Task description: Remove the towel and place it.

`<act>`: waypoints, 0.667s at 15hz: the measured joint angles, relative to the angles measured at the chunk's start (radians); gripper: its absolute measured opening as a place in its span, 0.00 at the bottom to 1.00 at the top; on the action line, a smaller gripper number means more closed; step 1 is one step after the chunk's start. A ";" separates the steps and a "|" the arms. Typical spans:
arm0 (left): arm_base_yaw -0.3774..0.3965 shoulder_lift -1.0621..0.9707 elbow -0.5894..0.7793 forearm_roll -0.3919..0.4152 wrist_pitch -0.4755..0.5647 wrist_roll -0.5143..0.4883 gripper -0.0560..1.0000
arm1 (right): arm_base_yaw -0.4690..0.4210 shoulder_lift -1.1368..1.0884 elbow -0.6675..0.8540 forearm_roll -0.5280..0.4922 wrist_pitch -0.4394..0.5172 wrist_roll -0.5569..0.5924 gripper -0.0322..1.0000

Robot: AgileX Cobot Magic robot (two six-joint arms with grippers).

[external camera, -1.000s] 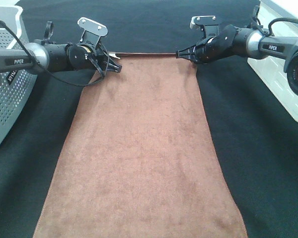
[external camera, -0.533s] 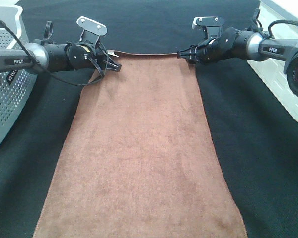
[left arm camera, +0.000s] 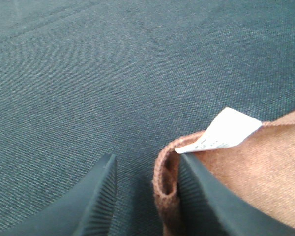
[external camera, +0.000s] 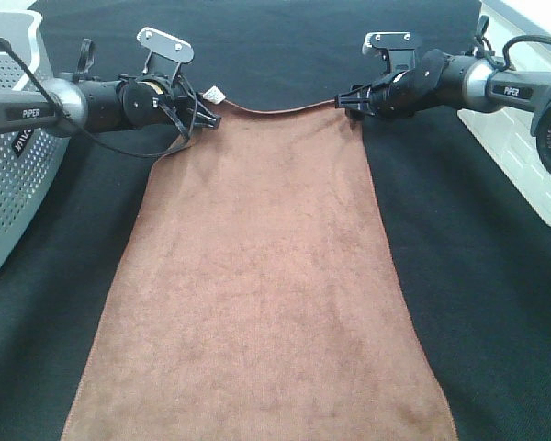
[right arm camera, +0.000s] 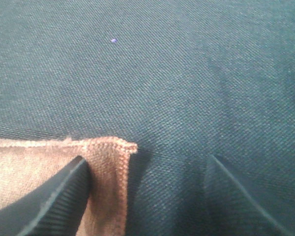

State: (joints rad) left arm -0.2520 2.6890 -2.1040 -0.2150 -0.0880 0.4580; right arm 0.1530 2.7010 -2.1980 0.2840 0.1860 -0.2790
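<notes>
— How far along are you?
— Nearly done, I judge. The towel (external camera: 257, 276) lies flat on the black table (external camera: 496, 322), with its far corners at eleven and one o'clock. My left hand (external camera: 212, 118) is parted around the corner with the white tag (left arm camera: 221, 130). My right hand (external camera: 342, 99) gapes wide, gripping nothing. Only backing away is left.
— And around you?
— A perforated grey bin (external camera: 9, 202) at nine o'clock, a white panel (external camera: 514, 156) at three.

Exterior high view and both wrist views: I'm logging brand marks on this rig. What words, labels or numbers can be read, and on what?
"PiPER" on the grey sleeve of the left arm.
"PiPER" on the grey sleeve of the right arm.
White lettering on the black label under the left arm: too blurred to read.
Fine print on the small white tag at a corner of the reddish-brown terry towel: too small to read.
</notes>
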 joint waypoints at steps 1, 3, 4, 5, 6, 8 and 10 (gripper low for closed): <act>0.000 0.000 0.000 0.000 0.000 0.000 0.43 | 0.000 0.001 0.000 0.002 0.000 0.000 0.65; 0.000 0.000 0.000 0.000 0.000 0.000 0.43 | 0.000 0.017 0.000 0.032 0.003 0.000 0.65; 0.000 0.000 0.000 0.000 0.000 0.000 0.43 | 0.000 0.022 0.000 0.034 0.001 -0.001 0.65; 0.000 0.000 0.000 0.000 0.000 0.000 0.43 | 0.000 0.022 0.000 0.038 0.008 -0.001 0.65; 0.000 0.000 0.000 0.000 0.000 0.000 0.43 | 0.000 0.022 -0.001 0.052 0.016 -0.001 0.65; 0.000 0.000 0.000 0.000 0.000 0.000 0.43 | 0.000 0.021 -0.003 0.058 0.031 -0.001 0.65; 0.000 0.000 0.000 0.000 0.000 0.000 0.43 | 0.000 0.000 -0.003 0.063 0.074 -0.005 0.65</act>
State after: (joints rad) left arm -0.2520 2.6890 -2.1040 -0.2150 -0.0880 0.4580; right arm 0.1530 2.7010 -2.2010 0.3470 0.2600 -0.2840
